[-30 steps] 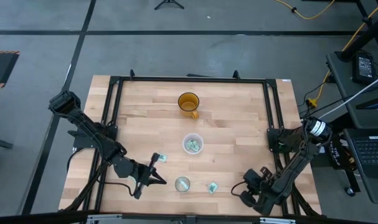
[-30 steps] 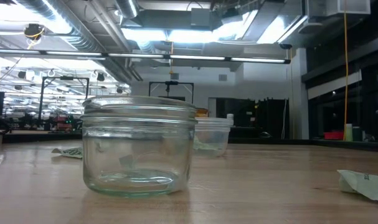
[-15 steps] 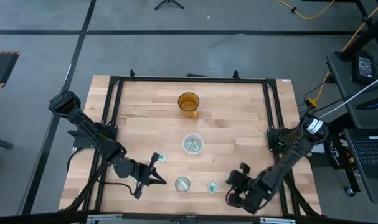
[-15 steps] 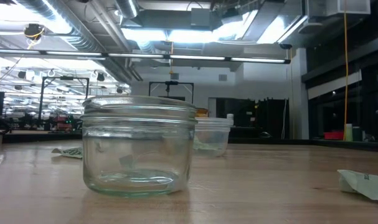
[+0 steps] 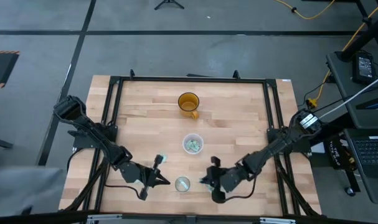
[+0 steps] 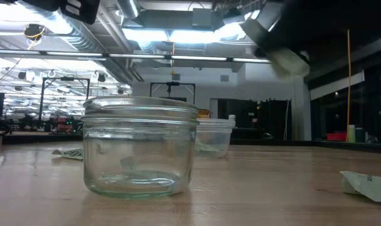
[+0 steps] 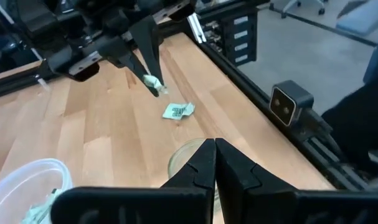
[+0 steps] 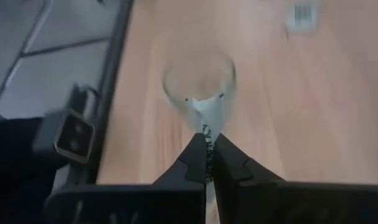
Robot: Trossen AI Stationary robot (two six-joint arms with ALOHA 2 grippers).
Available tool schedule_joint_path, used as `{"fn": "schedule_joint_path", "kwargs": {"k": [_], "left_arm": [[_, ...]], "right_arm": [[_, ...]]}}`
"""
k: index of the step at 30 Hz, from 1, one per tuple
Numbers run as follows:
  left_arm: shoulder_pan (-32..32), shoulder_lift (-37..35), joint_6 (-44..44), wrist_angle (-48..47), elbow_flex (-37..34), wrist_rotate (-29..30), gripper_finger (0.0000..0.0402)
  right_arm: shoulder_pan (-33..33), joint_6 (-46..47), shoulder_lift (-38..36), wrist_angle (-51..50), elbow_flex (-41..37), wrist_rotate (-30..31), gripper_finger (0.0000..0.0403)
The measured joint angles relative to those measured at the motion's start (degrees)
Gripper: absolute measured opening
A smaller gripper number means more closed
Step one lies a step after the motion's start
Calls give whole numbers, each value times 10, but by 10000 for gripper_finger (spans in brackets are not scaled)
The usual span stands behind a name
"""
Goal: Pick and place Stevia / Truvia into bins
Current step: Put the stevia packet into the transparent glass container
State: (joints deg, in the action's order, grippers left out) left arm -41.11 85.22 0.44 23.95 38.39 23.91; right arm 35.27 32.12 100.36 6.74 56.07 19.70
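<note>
A small clear glass jar (image 5: 183, 183), one of the bins, stands near the table's front edge, between my two grippers. The wider whitish bin (image 5: 192, 144) behind it holds green-and-white sachets. One Stevia sachet (image 5: 162, 159) lies flat beside my left arm, and another (image 7: 178, 111) lies flat under my right gripper. My left gripper (image 5: 160, 180) hovers shut and empty just left of the jar. Just right of the jar, my right gripper (image 5: 208, 180) is shut on a sachet (image 7: 153, 83). My right gripper pinches one end of the sachet (image 8: 205, 132) between its two fingers. The rest of the sachet sticks out past the fingertips toward the jar (image 8: 198, 81). The fingers slant down from the table's right side. The sachet is lifted clear of the table.
An orange translucent cup (image 5: 189, 103) stands at the middle of the table's far half. A black metal frame (image 5: 189, 79) runs around the tabletop. Bare wood lies left and right of the bins.
My right gripper has swung from the table's front right corner toward the left, up to the jar, rolling its wrist and carrying the sachet clear of the table. My left arm has sunk a little and now shows at the top of the low view.
</note>
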Motion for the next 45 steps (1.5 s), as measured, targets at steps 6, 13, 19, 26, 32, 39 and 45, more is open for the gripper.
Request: {"fn": "schedule_joint_path", "kwargs": {"k": [6,13,19,26,32,39,45], "left_arm": [[-17,-18,-32,-1,0,7,3],[-38,-20,-33,-2,0,31,3],[-44,-20,-33,-2,0,36,1],[-47,-20,-32,-2,0,36,1],[-48,-20,-32,-1,0,31,5],[-49,-20,-33,0,0,30,2],[-49,-20,-32,1,0,30,5]], "right_arm": [[-23,-72,6,72,18,-17,4],[-23,-186,84,-20,170,-40,4],[-38,-189,157,-203,315,-39,4],[-53,-213,197,-210,354,-39,4],[-64,-204,224,-215,354,-56,4],[-62,-173,244,-241,354,-61,4],[-63,-157,245,-263,354,-60,4]]}}
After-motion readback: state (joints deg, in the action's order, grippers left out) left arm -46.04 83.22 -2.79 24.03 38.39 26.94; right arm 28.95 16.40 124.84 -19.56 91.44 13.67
